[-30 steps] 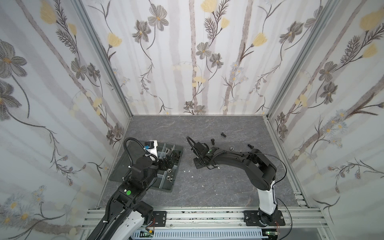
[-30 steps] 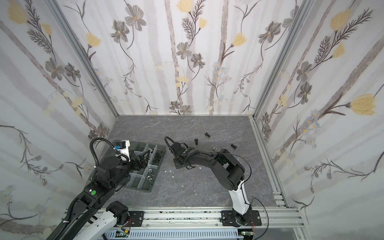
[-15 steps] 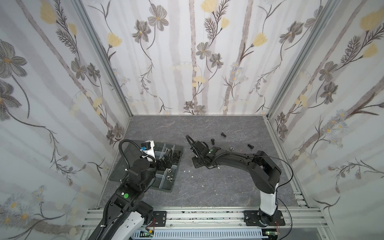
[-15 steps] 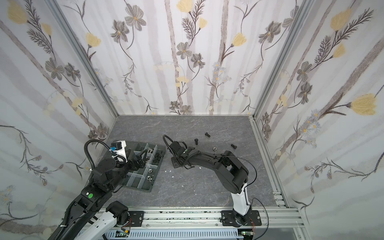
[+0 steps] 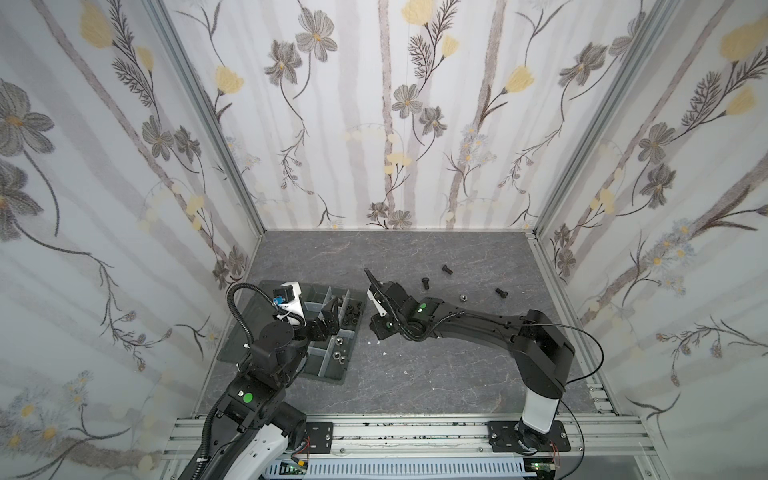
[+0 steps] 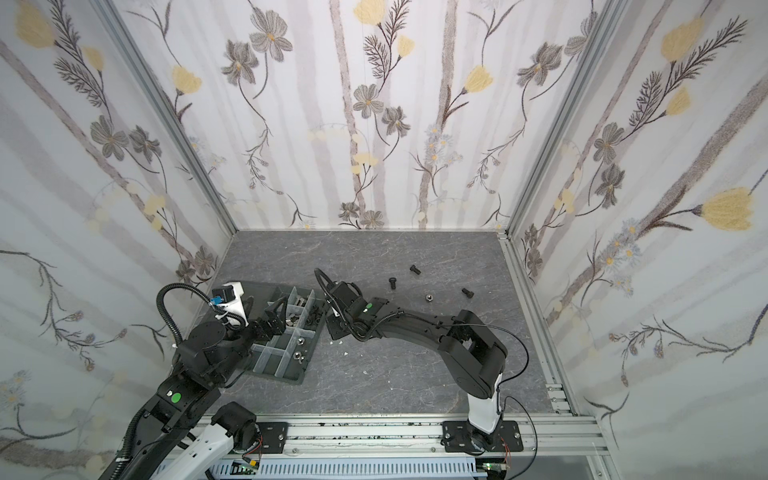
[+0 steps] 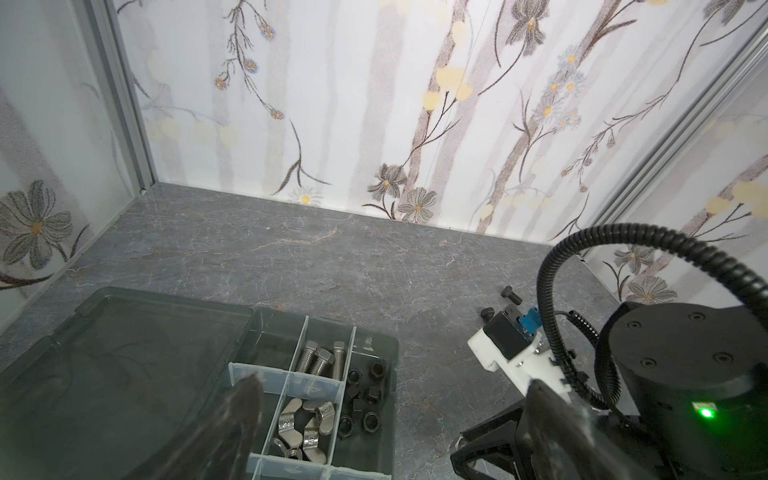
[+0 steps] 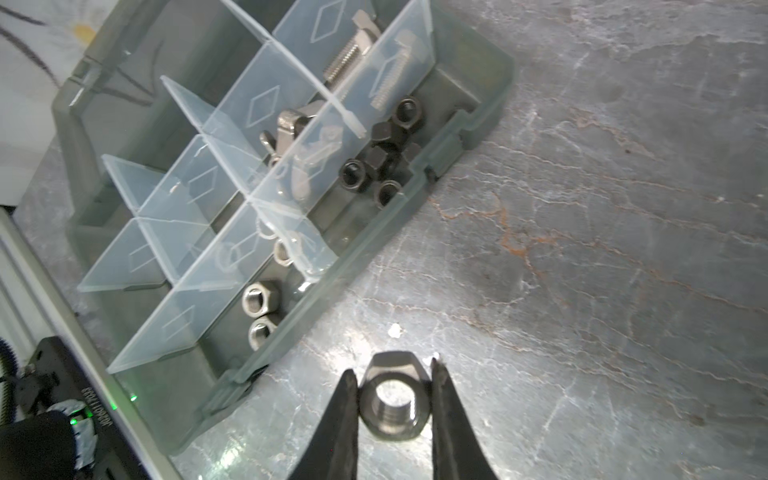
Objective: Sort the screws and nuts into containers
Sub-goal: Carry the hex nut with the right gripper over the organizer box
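In both top views the organiser tray (image 5: 325, 376) lies at the left of the grey table (image 5: 436, 374). The left gripper (image 5: 328, 320) hangs over the tray's compartments. The right gripper (image 5: 377, 330) points down just beside the tray's right wall, its tips hidden under its own body. Further right on the table lie 3 black screws (image 6: 415, 269) and 1 loose silver nut (image 6: 428, 296), all well apart from both grippers. In the left wrist view the left gripper (image 7: 395, 382) is spread wide with nothing between its fingers (image 7: 239, 409). Between and below them sit compartments with 3 silver screws (image 7: 320, 359), a heap of wing nuts (image 7: 303, 424) and black hex nuts (image 7: 365, 399). The flat lid panel (image 7: 124, 353) lies beside the compartments. In the right wrist view the right gripper (image 8: 392, 370) is closed narrowly on a silver hex nut (image 8: 392, 401), 1 finger (image 8: 347, 399) pressing each opposite flat, the threaded hole facing the camera. The held nut is over bare table, just outside the tray's long wall (image 8: 374, 245), near the compartment holding 2 silver hex nuts (image 8: 262, 299); it does not touch the table.
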You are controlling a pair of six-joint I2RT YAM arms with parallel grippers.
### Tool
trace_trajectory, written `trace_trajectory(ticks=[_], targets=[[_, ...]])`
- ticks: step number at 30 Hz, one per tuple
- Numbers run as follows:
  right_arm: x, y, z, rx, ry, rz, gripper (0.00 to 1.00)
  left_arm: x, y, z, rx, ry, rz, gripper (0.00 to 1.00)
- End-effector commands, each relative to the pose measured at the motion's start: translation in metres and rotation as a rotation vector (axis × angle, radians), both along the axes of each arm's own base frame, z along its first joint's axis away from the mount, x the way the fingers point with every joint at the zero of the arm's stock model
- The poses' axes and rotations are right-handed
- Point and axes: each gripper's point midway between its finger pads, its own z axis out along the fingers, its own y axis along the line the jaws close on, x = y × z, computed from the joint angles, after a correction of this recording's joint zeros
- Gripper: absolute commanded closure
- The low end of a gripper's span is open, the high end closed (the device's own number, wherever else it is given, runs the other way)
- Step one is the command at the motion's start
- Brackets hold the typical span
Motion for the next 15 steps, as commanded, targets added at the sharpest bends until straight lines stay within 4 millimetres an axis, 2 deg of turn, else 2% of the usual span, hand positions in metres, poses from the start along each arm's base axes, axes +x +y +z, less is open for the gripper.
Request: trace_trajectory(ticks=[1, 15], targets=[[-0.009, 0.025, 0.011, 0.088, 0.019, 0.052, 0.83, 0.002, 0.003, 0.008, -0.012, -0.036, 0.021, 0.02], [-0.039, 0.076, -0.002, 0.118, 0.071, 0.158, 0.83, 0.001, 0.005, 0.009, -0.013, -0.041, 0.025, 0.01]])
